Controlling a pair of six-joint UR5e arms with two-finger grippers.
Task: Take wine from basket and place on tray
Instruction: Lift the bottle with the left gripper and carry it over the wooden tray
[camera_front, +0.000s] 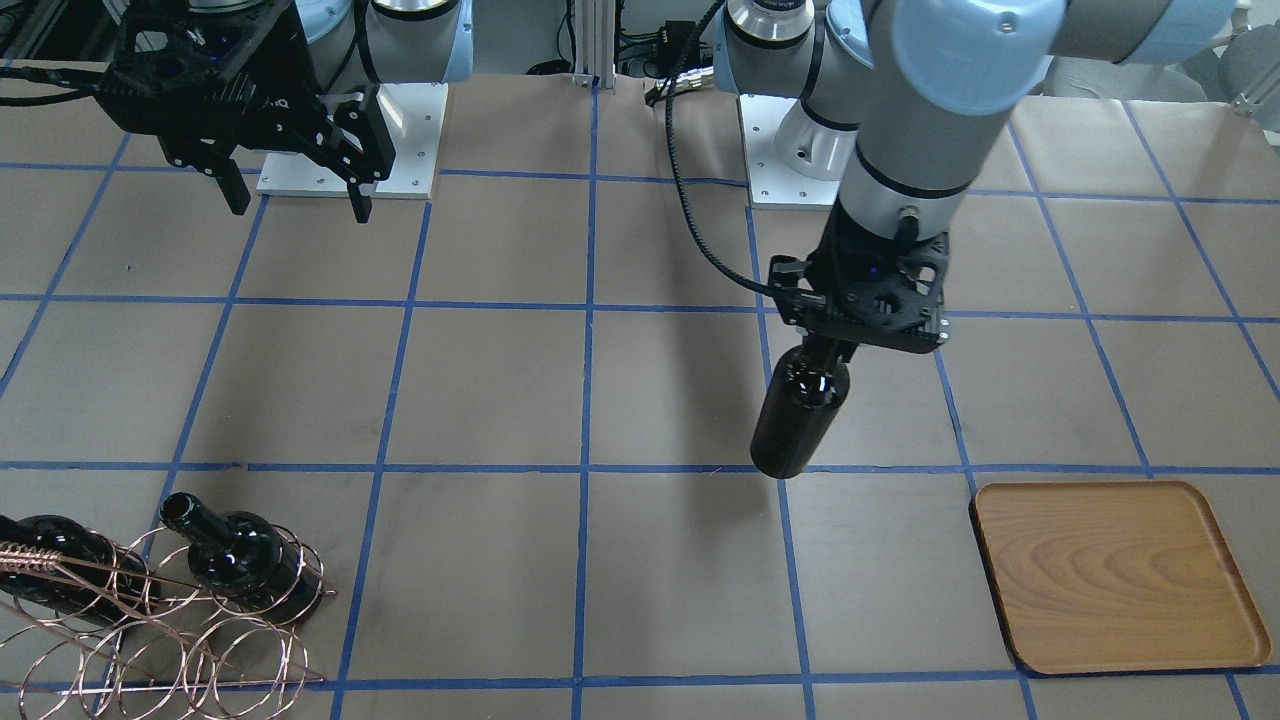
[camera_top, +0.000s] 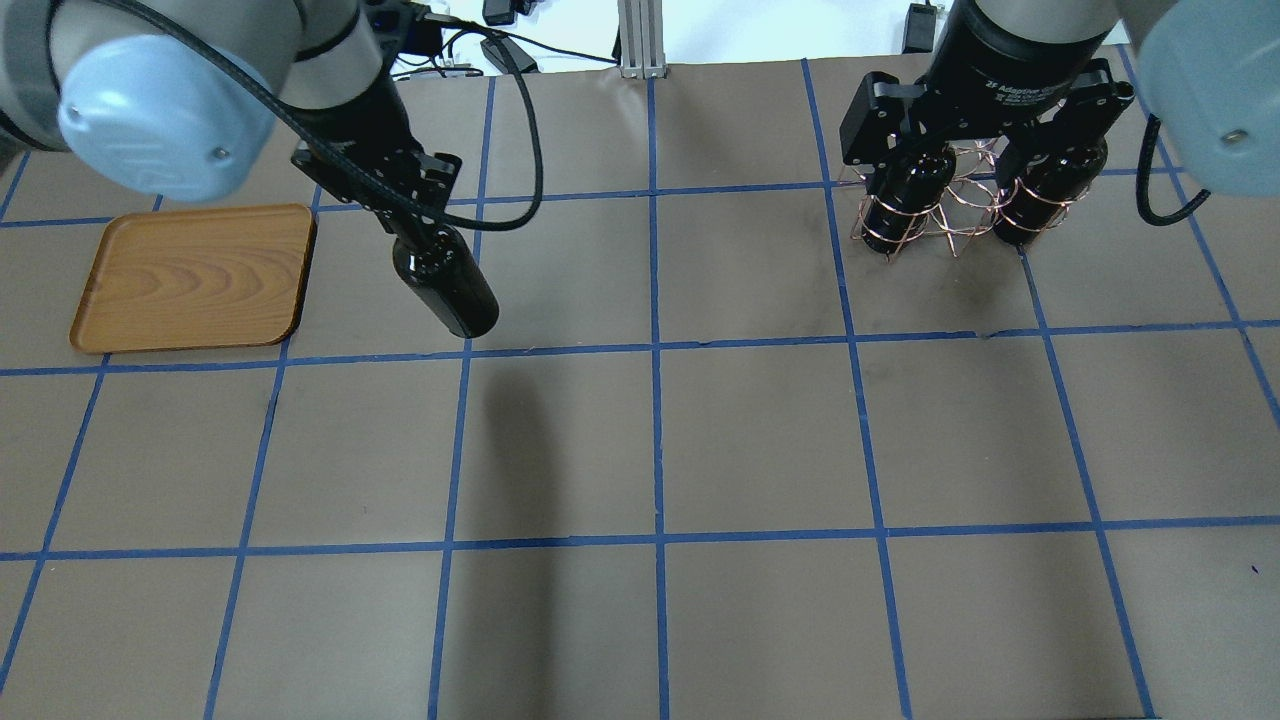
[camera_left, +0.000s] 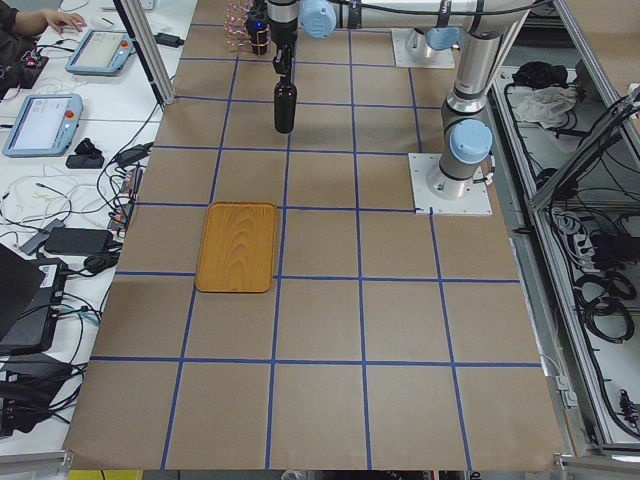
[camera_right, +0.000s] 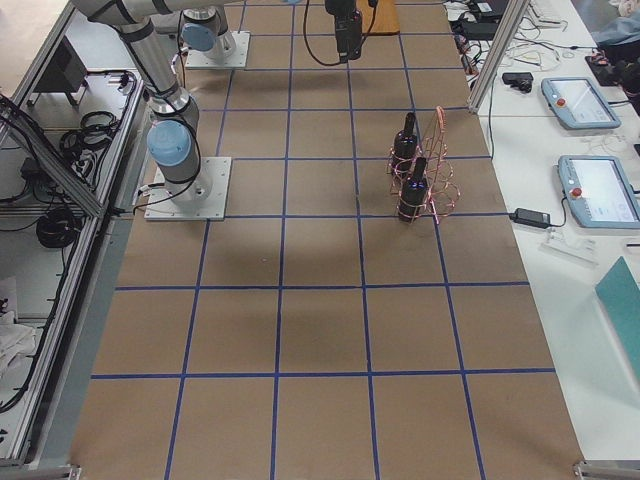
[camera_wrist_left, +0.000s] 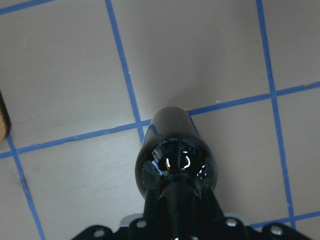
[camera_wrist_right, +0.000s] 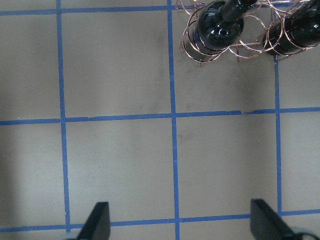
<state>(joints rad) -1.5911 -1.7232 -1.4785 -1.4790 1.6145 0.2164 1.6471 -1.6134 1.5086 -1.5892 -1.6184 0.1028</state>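
While my left gripper (camera_front: 823, 348) clamps the wine (camera_front: 800, 410) by its neck, it dangles over the table (camera_front: 500, 400), tray (camera_front: 1120, 575) near but apart. My right gripper's (camera_front: 300, 208) spread wide, well apart from the basket (camera_front: 200, 640) with two more bottles (camera_front: 240, 555) in it.

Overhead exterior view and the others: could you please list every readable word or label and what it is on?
"2F Adaptive": white print on the right gripper; the rest is too blurred.
Held wine bottle: no label visible.
Pendant screens: too small to read.
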